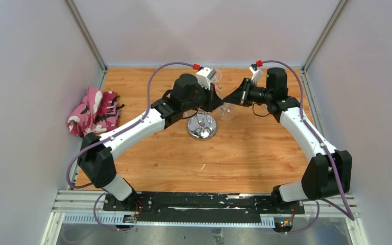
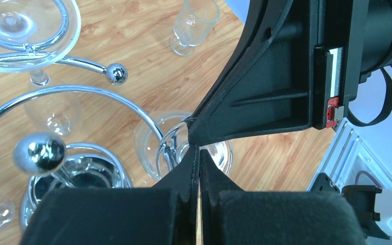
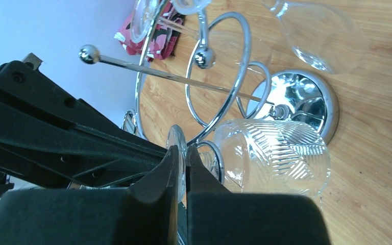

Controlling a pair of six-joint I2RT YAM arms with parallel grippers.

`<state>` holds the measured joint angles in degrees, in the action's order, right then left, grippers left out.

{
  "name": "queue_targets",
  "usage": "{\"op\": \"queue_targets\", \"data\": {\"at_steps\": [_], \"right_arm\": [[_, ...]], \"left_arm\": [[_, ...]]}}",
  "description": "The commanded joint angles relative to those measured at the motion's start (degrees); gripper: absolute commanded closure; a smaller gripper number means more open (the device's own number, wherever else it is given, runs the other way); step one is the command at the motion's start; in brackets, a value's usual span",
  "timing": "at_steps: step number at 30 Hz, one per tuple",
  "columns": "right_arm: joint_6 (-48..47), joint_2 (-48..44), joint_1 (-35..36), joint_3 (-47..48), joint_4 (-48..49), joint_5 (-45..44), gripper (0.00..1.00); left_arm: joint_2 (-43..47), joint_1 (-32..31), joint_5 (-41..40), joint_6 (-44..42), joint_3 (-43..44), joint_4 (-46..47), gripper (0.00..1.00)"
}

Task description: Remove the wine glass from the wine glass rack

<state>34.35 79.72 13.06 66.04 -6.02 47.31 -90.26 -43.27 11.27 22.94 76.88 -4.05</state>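
We see the right claw (image 3: 182, 155) pinching the thin round foot of the wine glass (image 3: 273, 155), whose ribbed bowl sticks out just past the fingertips. The glass hangs upside down in a wire hook on the right side of the wine glass rack (image 3: 298, 99), which stands mid-counter (image 1: 245, 153). The left claw (image 2: 199, 166) is pressed together on nothing, its tips just beside the right claw's.
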Motion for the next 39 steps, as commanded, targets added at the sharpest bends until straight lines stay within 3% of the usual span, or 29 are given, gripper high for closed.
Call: {"op": "queue_targets", "data": {"at_steps": [1, 17, 33, 39], "right_arm": [[0.94, -0.05, 1.97, 1.61, 0.84, 2.31, 1.0], [4.96, -4.17, 0.51, -0.64, -0.25, -2.31, 1.0], [5.67, -11.31, -3.74, -4.72, 0.04, -5.25, 1.0], [4.1, -16.19, -3.74, -5.89, -3.99, -5.4, 1.0]], "left_arm": [[1.83, -0.42, -0.94, -1.35, -1.5, -1.53, 1.0], [12.91, -0.42, -6.2, -3.59, -2.37, -6.87, 1.0], [15.11, -0.42, -7.33, -3.62, -3.58, -7.38, 1.0], [16.78, -0.42, -9.27, -3.04, -4.92, -7.24, 1.0]]}}
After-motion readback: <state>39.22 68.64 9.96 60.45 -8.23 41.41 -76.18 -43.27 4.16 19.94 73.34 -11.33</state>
